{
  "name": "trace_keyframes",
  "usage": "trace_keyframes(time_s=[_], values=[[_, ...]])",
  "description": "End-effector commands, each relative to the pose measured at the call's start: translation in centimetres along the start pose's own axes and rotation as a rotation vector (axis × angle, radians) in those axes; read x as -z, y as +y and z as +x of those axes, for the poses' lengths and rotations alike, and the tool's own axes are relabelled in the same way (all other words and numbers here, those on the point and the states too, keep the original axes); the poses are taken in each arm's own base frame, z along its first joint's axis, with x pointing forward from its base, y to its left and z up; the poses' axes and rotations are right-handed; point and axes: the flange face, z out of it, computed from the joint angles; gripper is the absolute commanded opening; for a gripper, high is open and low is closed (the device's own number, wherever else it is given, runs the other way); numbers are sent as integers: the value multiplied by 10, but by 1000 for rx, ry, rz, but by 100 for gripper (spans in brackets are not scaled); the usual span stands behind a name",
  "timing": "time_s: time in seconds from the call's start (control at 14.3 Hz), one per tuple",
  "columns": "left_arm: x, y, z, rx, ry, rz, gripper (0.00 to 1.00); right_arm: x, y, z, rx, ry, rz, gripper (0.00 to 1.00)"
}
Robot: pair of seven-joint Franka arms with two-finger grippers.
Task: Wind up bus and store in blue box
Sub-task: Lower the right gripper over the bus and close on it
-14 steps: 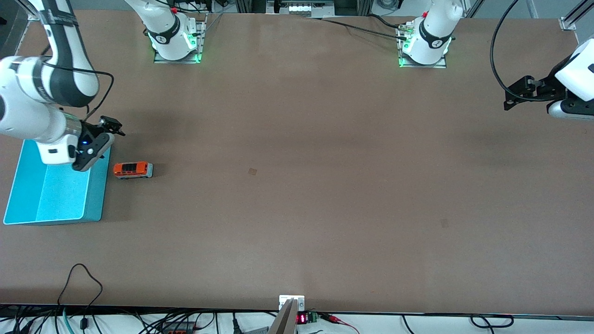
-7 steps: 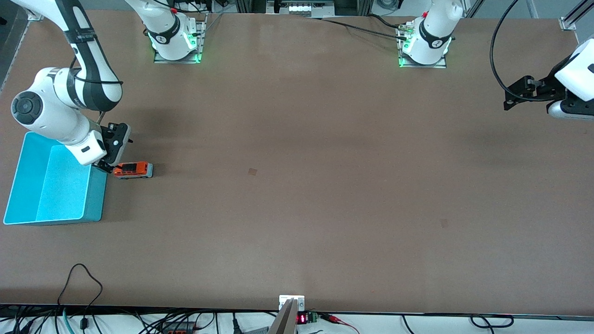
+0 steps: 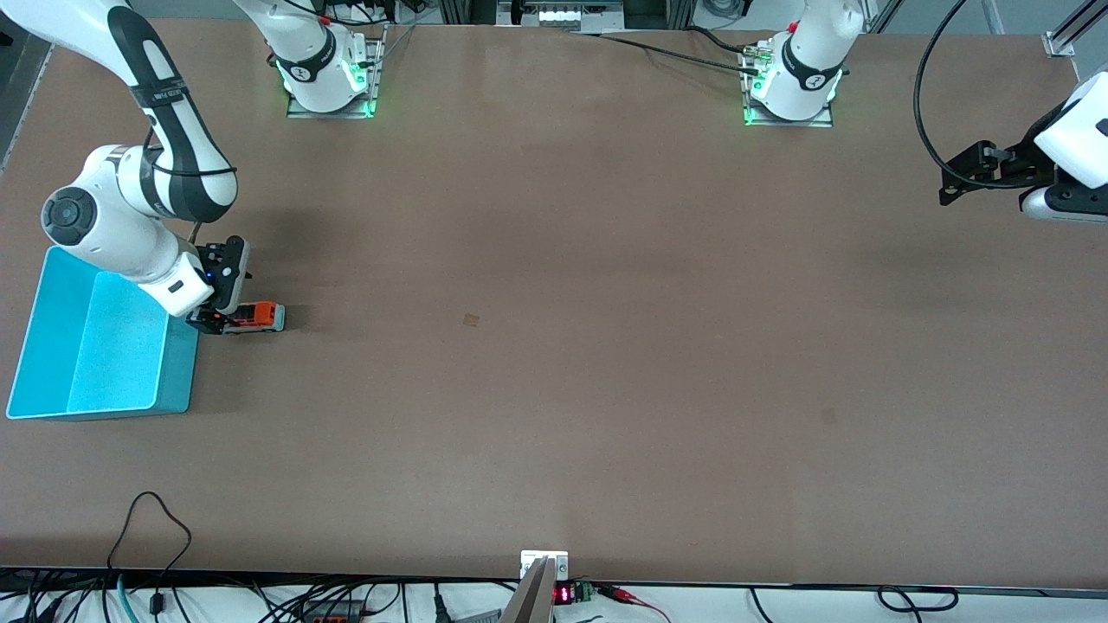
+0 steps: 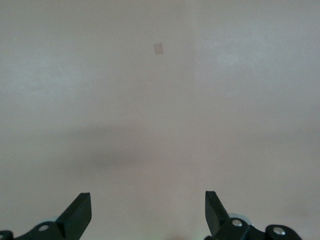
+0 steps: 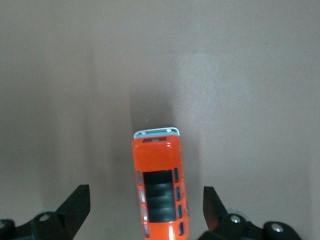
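The small orange bus (image 3: 257, 316) with black roof panels stands on the table just beside the blue box (image 3: 50, 342), at the right arm's end. My right gripper (image 3: 214, 322) is open and low over the bus's box-side end. In the right wrist view the bus (image 5: 159, 187) lies between the spread fingers, which stand apart from its sides. The blue box is empty. My left gripper (image 4: 147, 212) is open and empty, waiting above bare table at the left arm's end; in the front view only its hand (image 3: 995, 173) shows.
A small dark patch (image 3: 471, 320) marks the table near its middle. The arm bases (image 3: 327, 73) stand along the top edge. Cables (image 3: 147, 528) and a small fixture (image 3: 544, 567) lie at the table edge nearest the front camera.
My right arm has turned and lowered beside the blue box, so its open fingers now straddle the bus's end. The bus, the box and the left arm have not moved.
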Motion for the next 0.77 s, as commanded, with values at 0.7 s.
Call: trace_keyframes(time_s=[0.7], values=[[9, 2, -14, 7, -49, -8, 100, -55, 11, 1, 79, 14, -88, 100]])
